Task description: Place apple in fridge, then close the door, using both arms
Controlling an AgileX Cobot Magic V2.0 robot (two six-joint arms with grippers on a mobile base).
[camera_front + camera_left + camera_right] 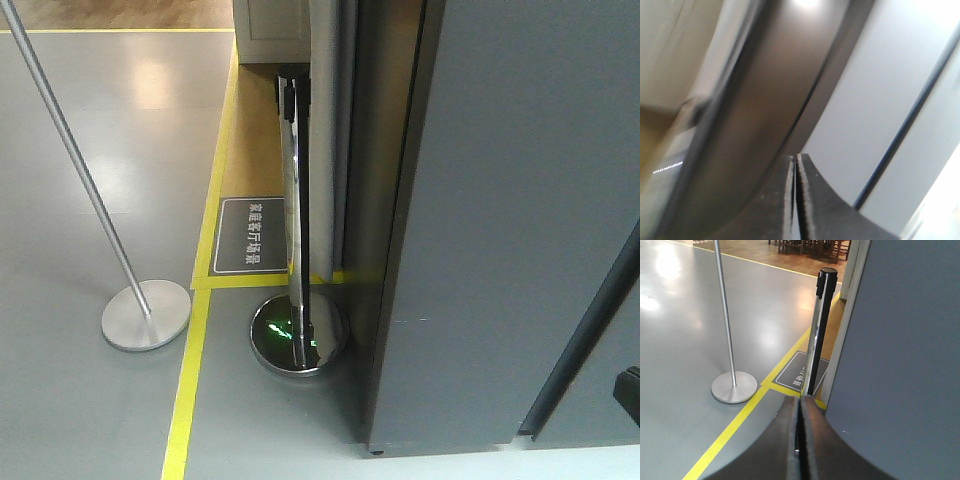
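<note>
The fridge (520, 200) looks shut, its door (500, 330) a heavy, rigid, smooth slab best pushed flat. Beside it stands a chrome stanchion (293, 230). Left end effector (796, 200) and right end effector (800, 440) are pinched closed, empty. No apple visible.

The left gripper (796, 165) shows two dark brown-black fingers (812, 200), broad at the base and curving up to narrow tips. Their inner edges are dark too. The view is blurred, so finer detail cannot be told. The right gripper (800, 402) has the same form: two dark, matte fingers (820, 440) flaring wide toward the bottom, smooth on the outer faces, with a thin dark seam between them. No cables, screws or markings are visible.
</note>
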